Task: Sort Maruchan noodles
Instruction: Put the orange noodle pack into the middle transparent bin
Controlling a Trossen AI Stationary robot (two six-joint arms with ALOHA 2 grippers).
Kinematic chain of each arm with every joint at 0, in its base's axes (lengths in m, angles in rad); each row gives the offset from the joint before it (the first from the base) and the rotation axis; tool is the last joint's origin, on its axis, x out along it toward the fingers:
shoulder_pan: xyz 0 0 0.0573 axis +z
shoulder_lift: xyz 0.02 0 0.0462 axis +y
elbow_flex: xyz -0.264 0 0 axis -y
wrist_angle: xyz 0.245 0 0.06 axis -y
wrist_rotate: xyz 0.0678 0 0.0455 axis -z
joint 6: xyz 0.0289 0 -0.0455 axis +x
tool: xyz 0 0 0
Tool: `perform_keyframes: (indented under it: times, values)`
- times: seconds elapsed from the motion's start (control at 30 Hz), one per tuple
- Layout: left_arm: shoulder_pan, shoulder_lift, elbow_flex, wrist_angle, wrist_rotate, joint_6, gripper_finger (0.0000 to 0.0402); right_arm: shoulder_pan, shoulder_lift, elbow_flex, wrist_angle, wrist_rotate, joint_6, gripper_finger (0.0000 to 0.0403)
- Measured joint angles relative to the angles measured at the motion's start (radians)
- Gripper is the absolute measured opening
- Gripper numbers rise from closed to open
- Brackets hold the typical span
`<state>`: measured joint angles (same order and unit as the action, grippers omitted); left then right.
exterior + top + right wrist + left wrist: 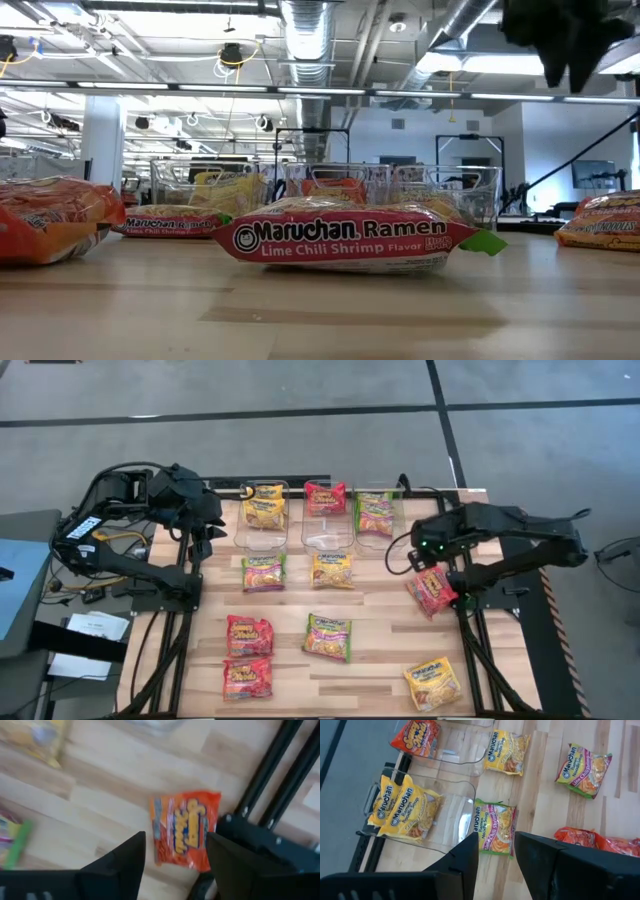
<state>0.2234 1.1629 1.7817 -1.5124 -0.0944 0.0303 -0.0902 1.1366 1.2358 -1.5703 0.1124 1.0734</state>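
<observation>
The right arm reaches in from the worktop (380, 660) edge, elbow bent, its wrist above the red ramen packet (431, 589) that lies flat on the wood near the right-hand support post. The right gripper (175, 851) hangs over this packet with its jaws partly open, holding nothing. The left arm is folded back at the far left corner, and the left gripper (496, 855) hovers with jaws partly apart and empty, just beside the yellow-packet bin (262, 532). Taking the row of three clear bins as landmark: the left bin holds yellow packets, the middle bin (327, 535) a red packet, the right bin (377, 535) a green packet. Seven packets lie scattered on the worktop in front of the bins, including a Lime Chili Shrimp packet (345, 238).
</observation>
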Motion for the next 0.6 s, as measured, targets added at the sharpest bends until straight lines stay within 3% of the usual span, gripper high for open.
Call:
perform_keyframes:
  times: [0.2,0.6]
  values:
    - [0.000,0.000,0.000,0.000,0.000,0.011,0.0113,0.001,0.068,-0.107,0.010,-0.113,0.003,0.0249]
    - [0.000,0.000,0.000,0.000,0.000,0.011,0.0113,0.033,0.336,-0.182,0.012,-0.194,-0.035,0.0249]
